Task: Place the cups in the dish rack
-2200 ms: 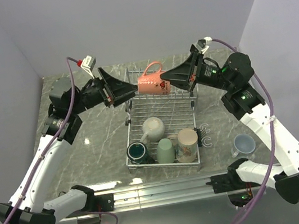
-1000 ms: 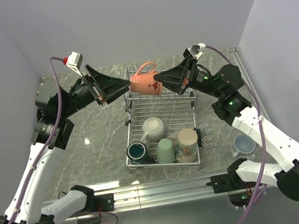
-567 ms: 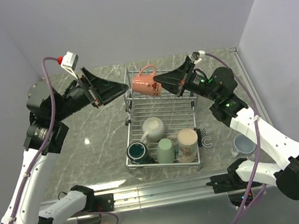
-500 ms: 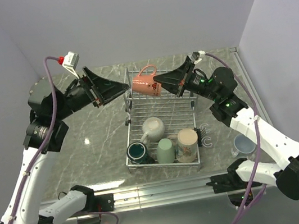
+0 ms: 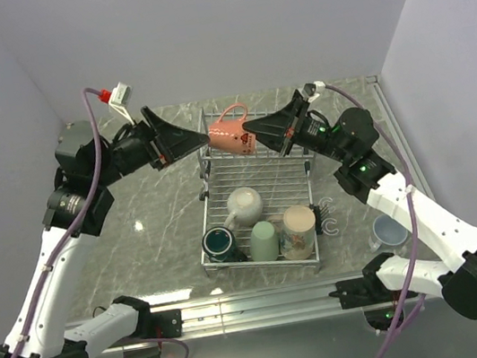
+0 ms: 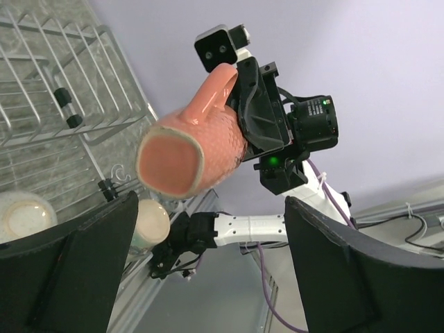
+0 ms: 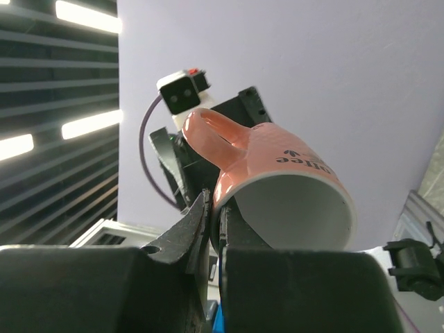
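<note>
Presently, the right jaws are clamped on the rim of the salmon mug (image 5: pixel 231 135), holding it tilted in the air over the far end of the rack (image 5: pixel 261 180). Left jaws stand wide apart, gripping nothing, just beside that mug's base. Cream mug (image 5: pixel 244 205), teal mug (image 5: pixel 219 242), green mug (image 5: pixel 264 240) and tan mug (image 5: pixel 299 228) sit in the rack's near end. Blue mug (image 5: pixel 389 230) stands on the table (image 5: pixel 163 218), right of the rack.
</note>
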Motion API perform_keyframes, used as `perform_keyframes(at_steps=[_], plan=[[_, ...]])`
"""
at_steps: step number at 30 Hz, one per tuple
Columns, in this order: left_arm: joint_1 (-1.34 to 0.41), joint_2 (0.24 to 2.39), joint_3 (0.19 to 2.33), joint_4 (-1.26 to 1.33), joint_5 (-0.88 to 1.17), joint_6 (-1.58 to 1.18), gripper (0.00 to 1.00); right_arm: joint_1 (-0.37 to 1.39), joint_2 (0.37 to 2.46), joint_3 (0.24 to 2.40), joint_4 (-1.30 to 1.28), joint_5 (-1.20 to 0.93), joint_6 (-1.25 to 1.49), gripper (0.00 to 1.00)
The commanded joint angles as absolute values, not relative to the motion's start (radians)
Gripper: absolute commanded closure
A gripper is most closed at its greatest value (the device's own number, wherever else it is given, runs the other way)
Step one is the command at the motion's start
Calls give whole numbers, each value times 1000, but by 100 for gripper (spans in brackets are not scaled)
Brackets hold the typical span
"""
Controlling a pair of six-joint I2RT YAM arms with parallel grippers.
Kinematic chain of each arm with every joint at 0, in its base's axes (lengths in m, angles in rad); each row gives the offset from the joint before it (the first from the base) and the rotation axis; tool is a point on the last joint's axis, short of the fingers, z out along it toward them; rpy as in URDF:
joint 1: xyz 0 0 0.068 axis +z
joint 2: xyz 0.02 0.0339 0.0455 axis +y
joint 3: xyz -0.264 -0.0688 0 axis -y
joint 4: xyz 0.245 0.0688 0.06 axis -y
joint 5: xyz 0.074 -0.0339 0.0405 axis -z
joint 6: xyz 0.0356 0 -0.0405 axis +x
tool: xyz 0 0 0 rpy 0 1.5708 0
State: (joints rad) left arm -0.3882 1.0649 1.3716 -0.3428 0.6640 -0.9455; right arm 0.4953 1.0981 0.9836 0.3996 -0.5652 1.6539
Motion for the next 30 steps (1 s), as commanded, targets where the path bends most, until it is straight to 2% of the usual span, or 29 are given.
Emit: perform_keyframes(at_steps=[1,8,10,11,13,19,23,30], plan=[[-396,1071,1338,-174,733,-988,9,517,1091,1038,526,-543,1689,100],[-420,1095,1321,-170,719,-956,12,555,1149,1080,565,-540,1706,100],[-420,1094,1309,-146,733,-972,16,561,1161,1080,574,-540,1710,100],[-420,1097,1308,-135,738,-977,21,564,1167,1077,580,-540,1718,100],[-420,1097,1305,-126,747,-980,23,569,1170,1062,607,-537,1735,100],[-420,1108,1344,-261,671,-891,18,575,1166,1048,626,-532,1759,100],[-410,1109,1377,-362,629,-824,6,574,1152,1045,618,-537,1759,100],[-393,1089,1351,-305,666,-859,6,575,1150,1032,634,-535,1769,100]])
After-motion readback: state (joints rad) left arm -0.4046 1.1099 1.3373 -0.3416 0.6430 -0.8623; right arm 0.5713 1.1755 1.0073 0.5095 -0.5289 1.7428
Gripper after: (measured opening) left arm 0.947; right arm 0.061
